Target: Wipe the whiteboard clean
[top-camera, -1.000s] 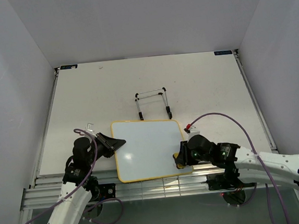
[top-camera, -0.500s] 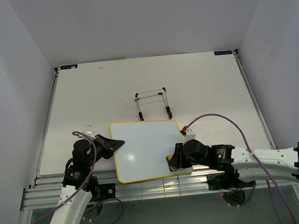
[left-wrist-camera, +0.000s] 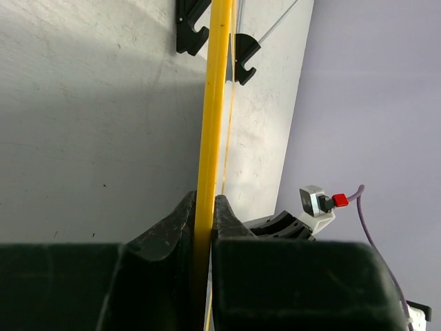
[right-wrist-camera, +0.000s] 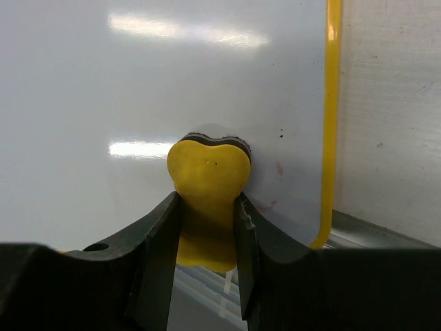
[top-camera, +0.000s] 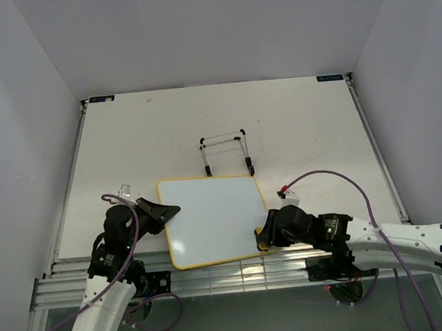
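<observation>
The whiteboard (top-camera: 210, 217), white with a thin yellow frame, is tilted near the table's front edge, its left side raised. My left gripper (top-camera: 171, 211) is shut on its left edge; in the left wrist view the yellow frame (left-wrist-camera: 213, 103) runs between the jaws. My right gripper (top-camera: 264, 239) is shut on the yellow eraser (right-wrist-camera: 207, 186) and presses it on the board's near right corner. Faint red smudges (right-wrist-camera: 278, 169) show on the whiteboard (right-wrist-camera: 172, 83) beside the eraser.
The thin wire easel stand (top-camera: 226, 153) stands just behind the board; its black feet (left-wrist-camera: 191, 27) show in the left wrist view. The table's metal front rail (top-camera: 291, 261) runs right below the board.
The board has shifted and turned slightly to the left with my left gripper. My right gripper with the eraser moved left, then back right towards the board's near right corner.
</observation>
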